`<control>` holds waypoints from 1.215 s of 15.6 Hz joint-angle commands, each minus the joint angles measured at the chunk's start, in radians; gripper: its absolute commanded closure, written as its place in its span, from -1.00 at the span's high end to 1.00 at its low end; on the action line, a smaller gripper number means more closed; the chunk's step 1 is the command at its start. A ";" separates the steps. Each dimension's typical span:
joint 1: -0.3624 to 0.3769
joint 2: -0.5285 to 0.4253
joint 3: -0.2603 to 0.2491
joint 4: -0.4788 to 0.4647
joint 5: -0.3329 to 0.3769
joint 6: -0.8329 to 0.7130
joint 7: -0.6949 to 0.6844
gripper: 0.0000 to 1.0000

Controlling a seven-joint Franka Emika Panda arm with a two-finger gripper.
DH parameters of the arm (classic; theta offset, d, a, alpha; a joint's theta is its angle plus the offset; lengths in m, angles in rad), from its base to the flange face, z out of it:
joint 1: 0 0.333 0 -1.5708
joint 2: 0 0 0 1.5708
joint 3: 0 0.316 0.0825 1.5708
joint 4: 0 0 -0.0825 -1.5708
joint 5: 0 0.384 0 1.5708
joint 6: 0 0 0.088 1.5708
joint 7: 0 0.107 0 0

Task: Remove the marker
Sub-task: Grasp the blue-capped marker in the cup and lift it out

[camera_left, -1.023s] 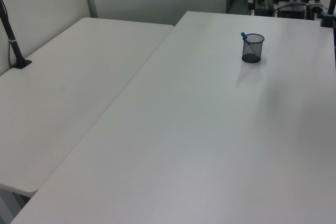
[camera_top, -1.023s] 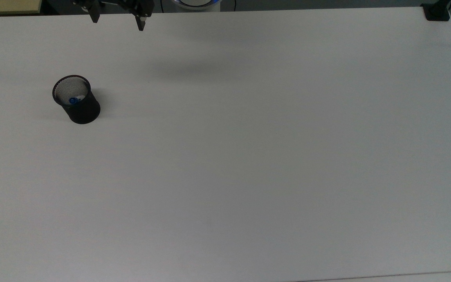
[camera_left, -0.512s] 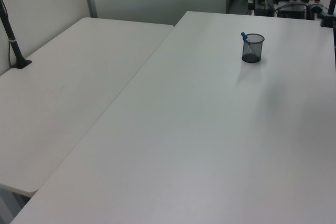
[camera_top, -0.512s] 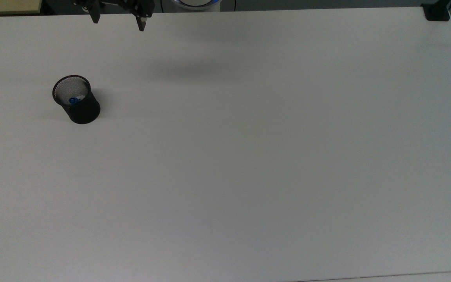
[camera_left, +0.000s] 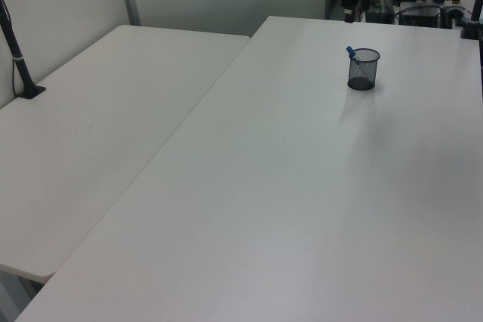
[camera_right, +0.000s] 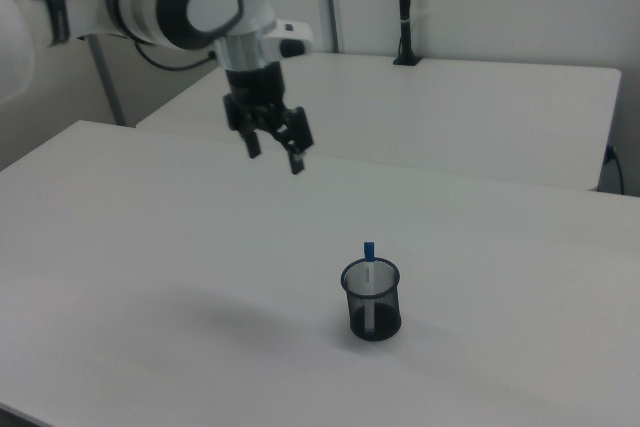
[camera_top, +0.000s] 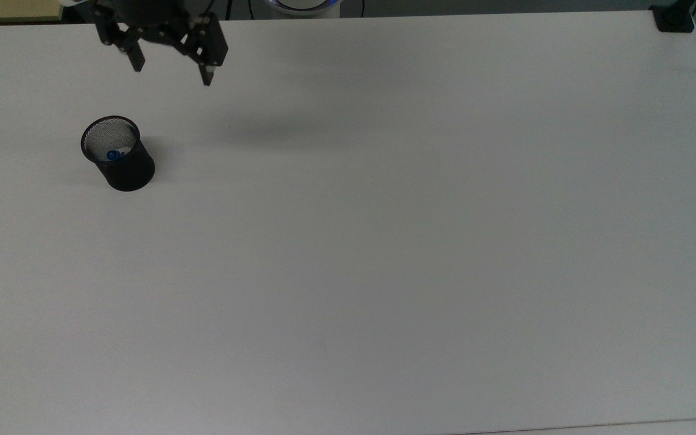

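Tool (camera_top: 171,74) moved nearer cup (camera_top: 119,156), fingers apart; marker (camera_top: 112,155) unmoved.

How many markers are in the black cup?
1. The marker stands inside the black mesh cup on the white table, its blue tip poking above the rim. Through the mesh, no other marker shows.
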 commanded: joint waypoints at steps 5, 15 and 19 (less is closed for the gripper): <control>-0.072 0.170 -0.006 0.002 -0.118 0.157 -0.109 1.00; -0.112 0.241 -0.034 -0.013 -0.122 0.260 -0.321 0.16; -0.111 0.245 -0.032 -0.013 -0.118 0.260 -0.329 -0.25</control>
